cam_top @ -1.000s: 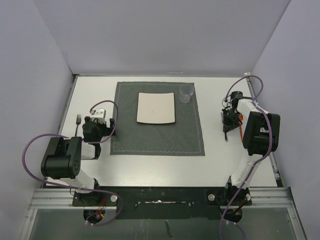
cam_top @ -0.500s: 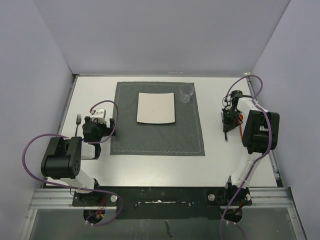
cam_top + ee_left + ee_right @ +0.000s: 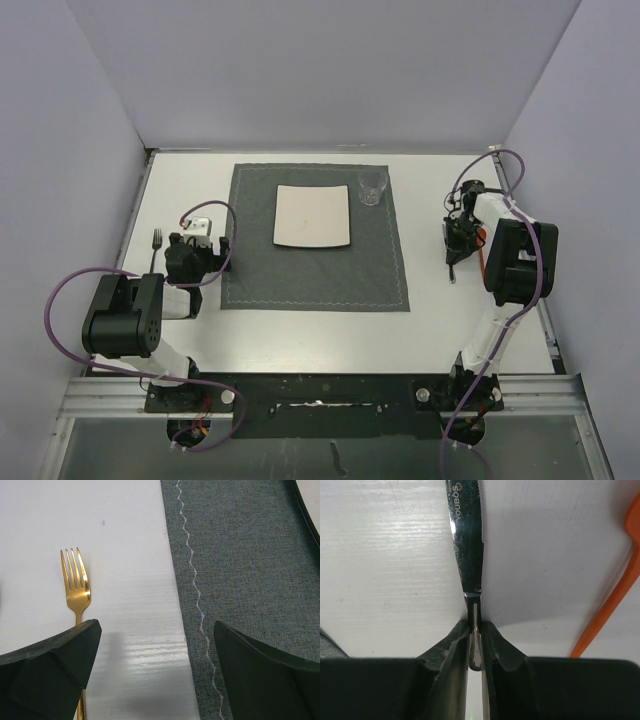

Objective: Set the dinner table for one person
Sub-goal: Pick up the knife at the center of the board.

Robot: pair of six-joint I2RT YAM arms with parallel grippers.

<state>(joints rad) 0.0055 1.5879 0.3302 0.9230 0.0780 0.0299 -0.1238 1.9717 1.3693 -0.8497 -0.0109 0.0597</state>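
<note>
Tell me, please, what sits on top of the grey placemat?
A white square plate and a clear glass stand on the placemat. The tabletop beneath it is covered and cannot be seen.

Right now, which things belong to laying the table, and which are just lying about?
Part of the job: large white tabletop, dark grey cloth placemat, white square plate, clear drinking glass, gold metal fork, silver steel knife pinched in the right gripper.
Just there: thin orange utensil beside the knife, purple cables on the arms.

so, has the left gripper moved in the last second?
No. Left gripper still open, in the same spot between the fork and the placemat edge.
</note>
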